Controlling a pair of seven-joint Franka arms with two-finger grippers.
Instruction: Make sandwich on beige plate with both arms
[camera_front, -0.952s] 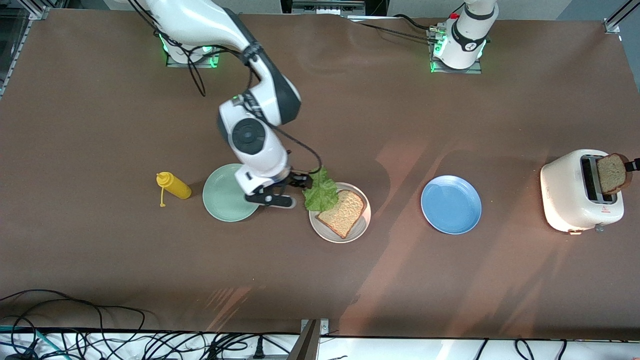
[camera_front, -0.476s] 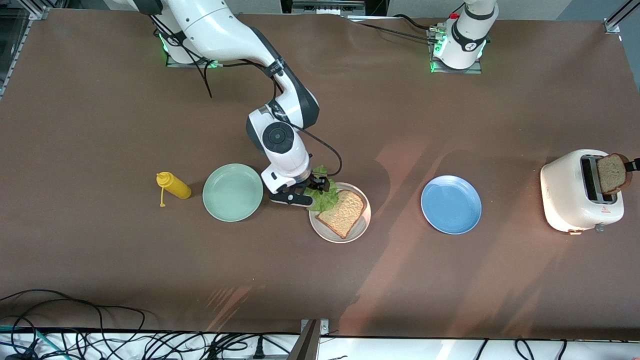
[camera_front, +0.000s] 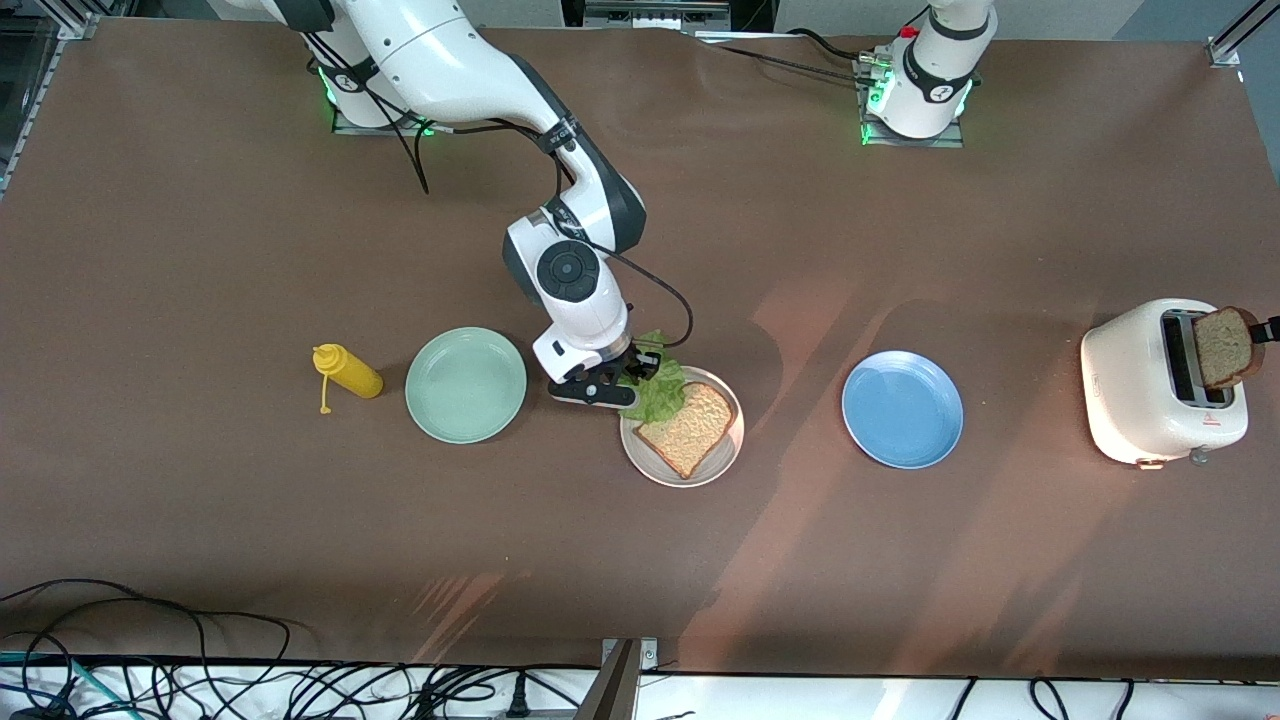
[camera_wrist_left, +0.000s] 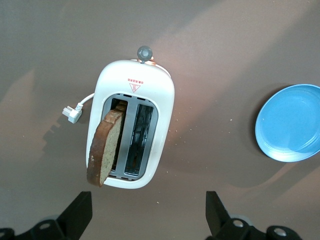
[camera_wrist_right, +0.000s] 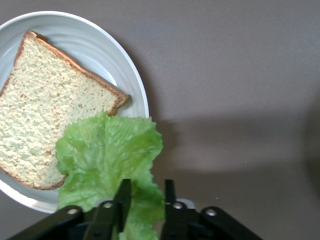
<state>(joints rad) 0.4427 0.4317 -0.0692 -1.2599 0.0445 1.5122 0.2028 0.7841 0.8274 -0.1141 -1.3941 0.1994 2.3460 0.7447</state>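
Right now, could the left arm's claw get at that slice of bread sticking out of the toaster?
Probably yes. The left claw hangs open over the toaster, and the bread slice stands well out of its slot with nothing over it.

plates: you have three in a row across the table, the mint-green plate (camera_front: 465, 384) toward the right arm's end, the beige plate (camera_front: 725, 450) in the middle, the blue plate (camera_front: 902, 408) toward the left arm's end.
bottle: the squeeze bottle (camera_front: 346, 371) lies just beside the mint-green plate, at the right arm's end of the row.
toast: one toast slice (camera_front: 688, 428) lies on the beige plate.
lettuce: the lettuce leaf (camera_front: 658, 391) overlaps the plate's rim and the slice's edge, with the right gripper (camera_front: 612, 385) closing on it at that rim.
toaster: the toaster (camera_front: 1140, 380) stands near the left arm's end, well apart from the blue plate.
second slice: another bread slice (camera_wrist_left: 104, 145) hangs over one toaster slot.
left gripper: you see the left gripper (camera_wrist_left: 150, 217) over the toaster.
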